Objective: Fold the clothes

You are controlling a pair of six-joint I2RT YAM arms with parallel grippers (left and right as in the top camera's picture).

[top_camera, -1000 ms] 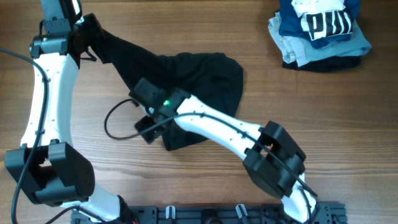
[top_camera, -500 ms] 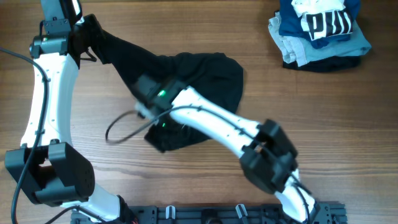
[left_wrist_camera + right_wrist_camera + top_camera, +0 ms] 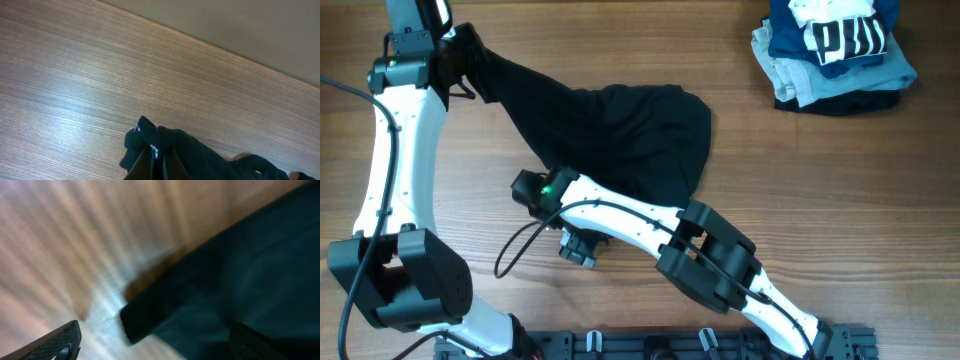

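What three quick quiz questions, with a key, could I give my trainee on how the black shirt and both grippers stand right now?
1. True or false: the left gripper is shut on a bunch of the black polo shirt.
2. Pick one: the pile of folded garments lies A) at the far right of the table, apart from the shirt; B) under the shirt; C) in the left gripper.
3. Fill the gap: the right gripper, at the shirt's near edge, has its jaws ____.

Key: 1 true; 2 A; 3 open.
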